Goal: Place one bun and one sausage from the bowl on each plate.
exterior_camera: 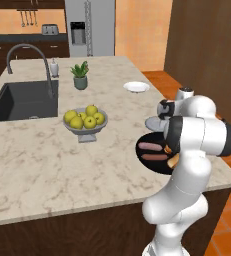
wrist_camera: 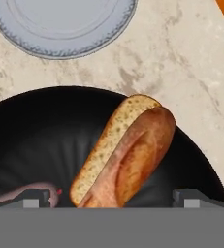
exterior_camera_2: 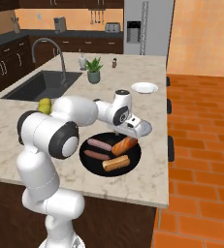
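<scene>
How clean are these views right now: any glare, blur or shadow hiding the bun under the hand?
Hand view: the bun is sharp and evenly lit, no glare; the black bowl shows soft grey sheen. Right base view: slightly soft overall, and the open gripper overlaps one bun. Left base view: the arm blocks much of the bowl, and shadows are faint.

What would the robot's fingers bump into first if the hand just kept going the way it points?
Probably the bun lying in the black bowl; it sits between the open fingers, though depth is unclear.
</scene>
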Motion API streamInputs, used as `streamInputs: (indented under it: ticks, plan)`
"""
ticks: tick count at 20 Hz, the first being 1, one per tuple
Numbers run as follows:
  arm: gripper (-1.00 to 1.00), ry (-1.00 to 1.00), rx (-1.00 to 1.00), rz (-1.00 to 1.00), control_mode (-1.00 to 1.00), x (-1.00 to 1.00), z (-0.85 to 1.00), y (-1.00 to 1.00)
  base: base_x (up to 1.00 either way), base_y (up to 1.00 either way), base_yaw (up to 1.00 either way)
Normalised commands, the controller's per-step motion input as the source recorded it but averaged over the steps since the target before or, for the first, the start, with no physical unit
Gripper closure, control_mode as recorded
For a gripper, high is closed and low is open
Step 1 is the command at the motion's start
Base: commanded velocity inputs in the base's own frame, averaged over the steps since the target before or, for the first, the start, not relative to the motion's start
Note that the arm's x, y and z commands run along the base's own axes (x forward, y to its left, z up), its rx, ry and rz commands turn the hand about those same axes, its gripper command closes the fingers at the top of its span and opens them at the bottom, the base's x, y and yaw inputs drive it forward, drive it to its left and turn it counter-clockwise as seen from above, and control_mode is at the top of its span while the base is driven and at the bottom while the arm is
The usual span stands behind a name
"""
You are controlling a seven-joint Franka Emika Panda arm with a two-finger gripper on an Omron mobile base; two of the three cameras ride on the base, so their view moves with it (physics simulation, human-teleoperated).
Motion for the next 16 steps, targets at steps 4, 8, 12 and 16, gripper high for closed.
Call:
streamInputs:
  ticks: [4, 8, 12, 16]
  plan:
    - [-1.00, 0.01, 0.00, -0.04, -1.00, -0.10, -0.25, -0.01, 0.00, 0.00, 0.00]
    - [-1.00, 0.00, 0.00, -0.07, -1.00, -0.02, -0.29, 0.00, 0.00, 0.00, 0.00]
    - [-1.00, 0.00, 0.00, -0.07, -1.00, 0.05, -0.34, 0.00, 0.00, 0.00, 0.00]
    - [-1.00, 0.00, 0.00, -0.01, -1.00, 0.22, -0.20, 0.00, 0.00, 0.00, 0.00]
